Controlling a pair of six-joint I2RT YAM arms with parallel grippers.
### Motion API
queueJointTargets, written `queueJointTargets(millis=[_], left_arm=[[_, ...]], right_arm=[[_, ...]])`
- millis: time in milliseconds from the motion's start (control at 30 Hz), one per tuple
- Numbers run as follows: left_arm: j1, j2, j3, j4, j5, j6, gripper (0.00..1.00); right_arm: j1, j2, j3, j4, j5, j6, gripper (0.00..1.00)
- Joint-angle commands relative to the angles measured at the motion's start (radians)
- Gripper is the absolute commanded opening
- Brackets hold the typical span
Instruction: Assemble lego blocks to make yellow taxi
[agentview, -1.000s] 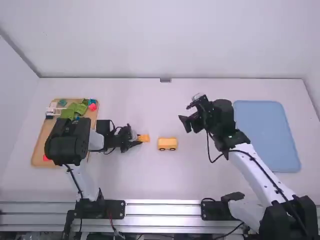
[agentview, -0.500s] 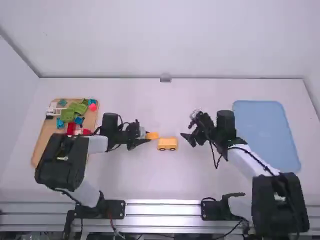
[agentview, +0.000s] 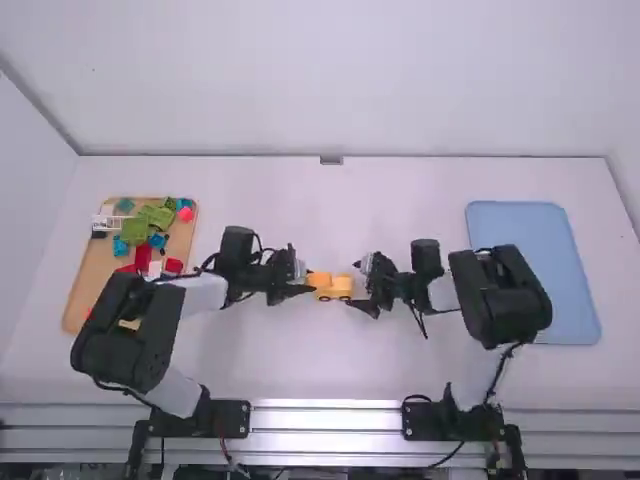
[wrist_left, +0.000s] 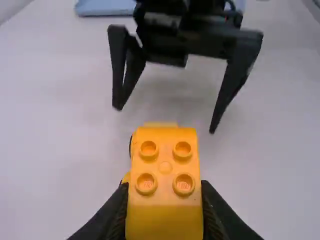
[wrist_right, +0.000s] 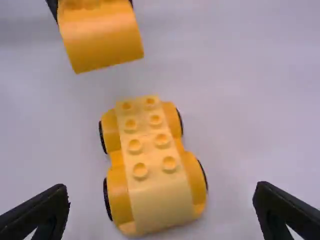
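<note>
In the high view my left gripper is at mid-table, beside the yellow car base. In the left wrist view my left gripper is shut on an orange-yellow block with studs on top, held above and partly covering the car base. My right gripper is just right of the base in the high view. In the right wrist view the right gripper stands open, its fingers apart on both sides of the studded, wheeled car base; the held block hangs off the base's far end.
A wooden tray at the left holds several coloured blocks, green, blue, red and white. A blue tray lies at the right, with the right arm's links over its near left part.
My left gripper has moved right with the block, up to the car base. The right gripper has come left and toward the camera, ending beside the base, still open.
</note>
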Motion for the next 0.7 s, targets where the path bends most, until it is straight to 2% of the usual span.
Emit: queueJointTargets(millis=[0,100,300,333,400,433,500,667], left_arm=[[-0.003,-0.015,-0.007,-0.003,0.038,-0.011,0.15],[-0.003,-0.015,-0.007,0.018,0.035,-0.08,0.15],[-0.003,-0.015,-0.008,0.009,0.035,-0.082,0.14],[-0.003,-0.014,-0.008,0.003,0.035,-0.082,0.14],[-0.003,-0.014,-0.008,-0.002,0.032,-0.082,0.13],[-0.002,-0.013,-0.008,-0.002,0.028,-0.082,0.12],[-0.005,-0.005,-0.008,0.004,-0.009,-0.081,0.1],[-0.006,0.057,-0.008,0.067,0.002,-0.083,0.09]], right_arm=[[0.024,0.043,0.052,-0.003,-0.047,-0.074,0.98],[0.042,0.089,0.093,-0.003,-0.048,-0.074,0.98],[0.064,0.15,0.132,-0.003,-0.049,-0.074,1.0],[0.068,0.156,0.133,-0.003,-0.048,-0.08,0.96],[0.077,0.167,0.135,-0.005,-0.052,-0.096,0.84],[0.079,0.169,0.136,-0.005,-0.052,-0.096,0.82],[0.076,0.169,0.132,-0.008,-0.051,-0.096,0.68],[0.075,0.169,0.117,0.0,-0.052,-0.096,0.45]])
